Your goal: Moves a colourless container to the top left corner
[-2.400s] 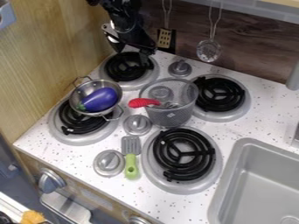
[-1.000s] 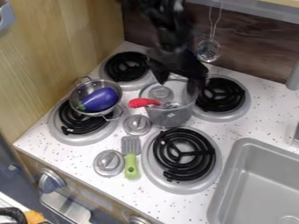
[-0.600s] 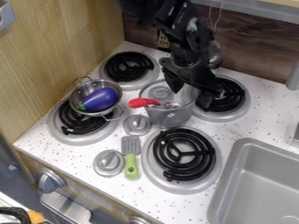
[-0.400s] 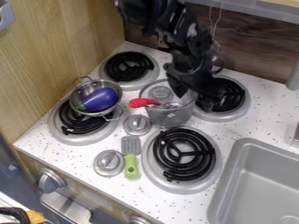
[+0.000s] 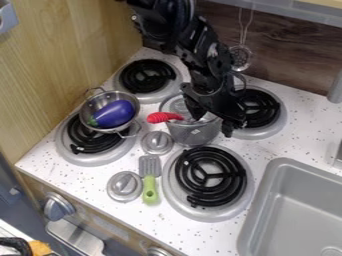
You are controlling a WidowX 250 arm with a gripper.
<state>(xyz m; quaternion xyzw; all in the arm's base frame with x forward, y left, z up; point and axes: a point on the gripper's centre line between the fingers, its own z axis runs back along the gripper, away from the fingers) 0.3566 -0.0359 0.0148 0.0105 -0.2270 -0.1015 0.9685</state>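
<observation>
Pale wooden wall (image 5: 67, 50) rises at the left of the frame, and a dark wood-grained panel (image 5: 294, 55) stands behind the speckled white bench (image 5: 304, 142). A wire-handled metal strainer (image 5: 240, 61) hangs against the panel.

The see-through grey container (image 5: 192, 135) sits upright a little above the middle of the frame, between the black coil burners at the upper right and lower centre. A utensil with a red handle (image 5: 163, 117) rests in it, the handle poking out over its left rim.

From the top edge, the black arm (image 5: 200, 50) comes down to the container. The pincer (image 5: 212, 121) is spread wide around the right part of the rim, one finger over the opening and the other beside the outer wall; whether it touches the container, one cannot tell. It has nothing clamped.

At left, a round metal pan (image 5: 99, 102) with wire handles holds a glossy purple eggplant (image 5: 115, 113) and rests on a black coil burner (image 5: 87, 145). Below the container, a green-handled spatula (image 5: 150, 190) lies between a round silver knob (image 5: 125, 186) and the lower burner (image 5: 210, 177). A grey sink (image 5: 294, 210) fills the lower right.
</observation>
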